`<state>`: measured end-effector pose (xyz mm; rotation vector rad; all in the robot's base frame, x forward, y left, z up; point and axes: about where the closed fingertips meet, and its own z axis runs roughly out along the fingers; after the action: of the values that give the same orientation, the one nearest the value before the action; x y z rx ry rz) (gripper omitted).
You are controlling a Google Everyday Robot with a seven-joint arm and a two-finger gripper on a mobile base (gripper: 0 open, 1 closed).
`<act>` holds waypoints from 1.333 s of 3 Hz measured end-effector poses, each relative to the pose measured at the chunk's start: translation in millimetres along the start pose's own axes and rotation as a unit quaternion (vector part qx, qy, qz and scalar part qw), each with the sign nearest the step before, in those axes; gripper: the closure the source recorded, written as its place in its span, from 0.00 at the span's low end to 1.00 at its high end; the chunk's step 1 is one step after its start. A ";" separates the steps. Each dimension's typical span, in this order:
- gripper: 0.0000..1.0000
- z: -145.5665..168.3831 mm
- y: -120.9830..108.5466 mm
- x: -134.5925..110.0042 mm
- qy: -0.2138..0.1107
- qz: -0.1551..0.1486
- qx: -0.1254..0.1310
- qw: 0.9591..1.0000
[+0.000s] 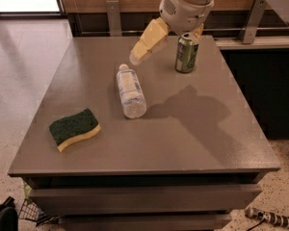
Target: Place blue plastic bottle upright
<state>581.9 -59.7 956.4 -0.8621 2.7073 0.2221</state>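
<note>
The blue plastic bottle (130,92) lies on its side near the middle of the grey table (183,138). Its white cap points toward the far edge and its base toward me. My gripper (137,55) hangs from the white arm at the top. It is just above and behind the bottle's cap end, a little to its right, and holds nothing that I can see. It casts a shadow on the table to the right of the bottle.
A green drink can (187,53) stands upright at the far right of the table, just right of the gripper. A green and yellow sponge (74,128) lies at the front left. A dark counter (260,71) borders the right side.
</note>
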 end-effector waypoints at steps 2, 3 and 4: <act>0.00 27.5 17.8 -21.4 0.052 0.089 -0.004 0.995; 0.00 57.0 18.0 -21.9 0.093 0.129 -0.004 0.987; 0.00 89.1 16.1 -18.4 0.131 0.174 0.001 0.976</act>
<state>607.0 -16.1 878.9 -0.4340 3.0952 0.1896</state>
